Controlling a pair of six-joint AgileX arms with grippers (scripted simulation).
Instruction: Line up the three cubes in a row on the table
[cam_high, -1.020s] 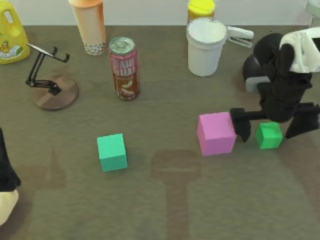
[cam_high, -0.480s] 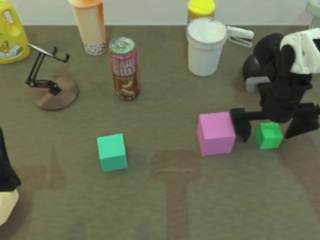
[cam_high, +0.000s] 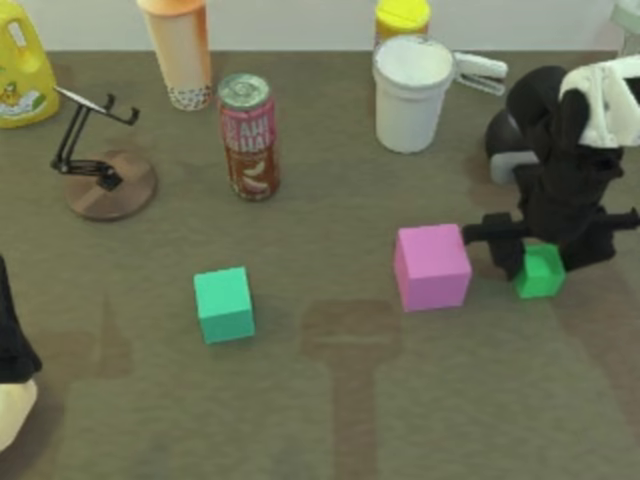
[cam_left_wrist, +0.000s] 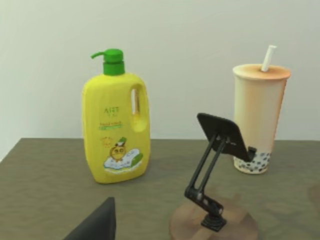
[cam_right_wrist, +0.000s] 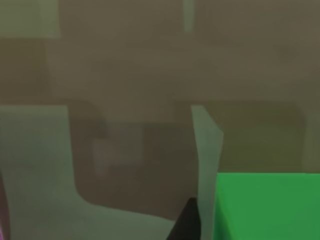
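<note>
A: Taking the pink cube (cam_high: 432, 266) as the landmark, where is everything?

B: The bright green cube (cam_high: 540, 271) sits on the table (cam_high: 330, 400) just to its right, apart from it with a narrow gap between. The teal-green cube (cam_high: 224, 304) lies well off to the pink cube's left and a little nearer the front edge, so the three stand in a loose line, not an even one.

A: And the arms?

B: The right gripper (cam_high: 548, 247) is down over the bright green cube, to the right of the pink one. Its dark fingers (cam_high: 510, 250) are drawn in against the small cube's two sides, pinching it; one finger stands in the gap between pink and green. In the right wrist view the green cube (cam_right_wrist: 267, 206) fills the corner with a dark fingertip (cam_right_wrist: 187, 220) pressed against its side. The left arm (cam_high: 12, 350) is parked at the table's left edge, far left of the pink cube; I cannot tell how its fingers stand.

A: What lies behind the pink cube?

B: A white cup (cam_high: 411, 92) straight behind it, a yellow-lidded jar (cam_high: 402, 18) and a stapler (cam_high: 480, 70) near that. Back and to the left are a red drinks can (cam_high: 248, 137), a bubble tea cup (cam_high: 180, 50), a phone stand (cam_high: 100, 160) on a wooden base and a yellow pump bottle (cam_high: 20, 65)
</note>
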